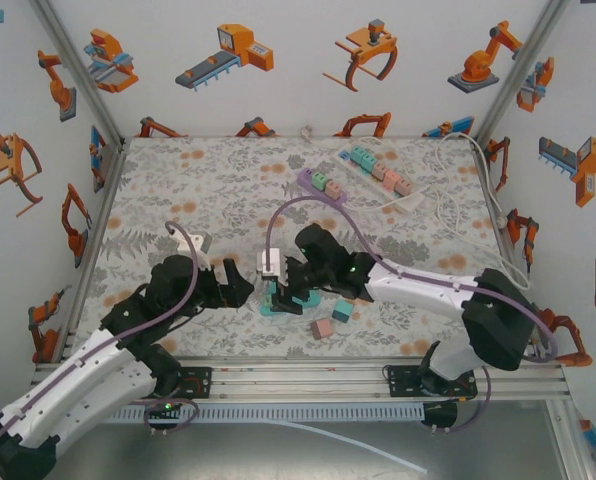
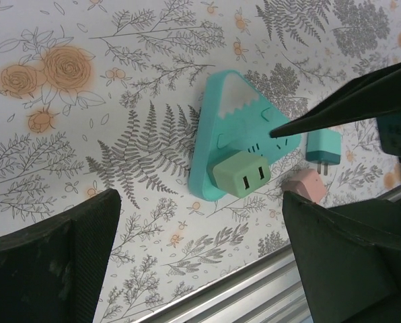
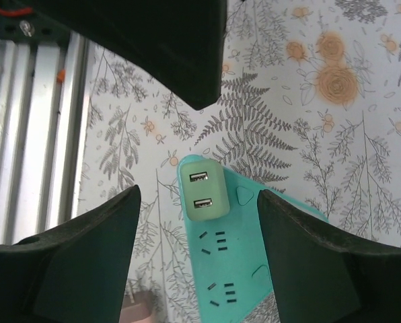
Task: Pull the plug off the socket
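Likely light, rigid, slick: pinch flat sides of pale green boxy plastic plug (image 3: pixel 204 195), seated in teal mountain-shaped plastic socket (image 3: pixel 241 269), centred between fingers of part-open, empty right gripper (image 3: pixel 199 198).

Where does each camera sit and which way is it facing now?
Top external: above, behind the bases, looking down on the table; left arm and right arm show.
Left wrist: looks down at socket and plug; own fingers at bottom corners.
Right wrist: looks down on the plug; own fingers flank it.
Shared: wrist views both hold plug and socket.
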`<act>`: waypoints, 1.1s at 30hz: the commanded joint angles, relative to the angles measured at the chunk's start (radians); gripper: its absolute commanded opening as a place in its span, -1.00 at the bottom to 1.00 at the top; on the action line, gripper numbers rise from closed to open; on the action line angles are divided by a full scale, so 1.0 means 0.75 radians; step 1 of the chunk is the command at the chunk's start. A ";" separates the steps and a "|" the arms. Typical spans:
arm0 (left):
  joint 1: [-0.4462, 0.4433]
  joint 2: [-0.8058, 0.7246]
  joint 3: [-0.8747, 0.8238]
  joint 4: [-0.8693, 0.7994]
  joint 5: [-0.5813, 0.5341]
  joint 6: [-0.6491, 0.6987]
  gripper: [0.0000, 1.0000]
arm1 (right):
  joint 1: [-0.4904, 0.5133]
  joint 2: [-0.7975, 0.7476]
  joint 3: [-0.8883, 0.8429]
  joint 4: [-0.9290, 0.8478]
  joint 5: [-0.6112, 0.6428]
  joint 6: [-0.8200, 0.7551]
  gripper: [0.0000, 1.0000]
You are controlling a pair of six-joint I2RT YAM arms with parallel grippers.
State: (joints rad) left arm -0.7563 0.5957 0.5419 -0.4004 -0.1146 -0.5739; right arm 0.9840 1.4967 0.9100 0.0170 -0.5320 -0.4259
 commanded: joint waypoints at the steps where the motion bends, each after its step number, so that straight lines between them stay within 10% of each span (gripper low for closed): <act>1: 0.009 -0.027 -0.032 -0.045 0.008 -0.038 0.94 | 0.018 0.054 -0.017 0.072 -0.020 -0.217 0.25; 17: 0.020 0.037 -0.078 0.018 0.024 -0.109 0.94 | 0.052 0.153 -0.022 0.029 -0.041 -0.419 -0.42; 33: 0.189 0.529 -0.107 0.546 0.445 -0.156 0.82 | 0.052 0.091 -0.117 -0.017 -0.190 -0.808 -0.51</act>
State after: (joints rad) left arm -0.6201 0.9367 0.4606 -0.1234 0.1242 -0.6842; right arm 1.0168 1.5829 0.8429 0.0338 -0.6334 -0.9684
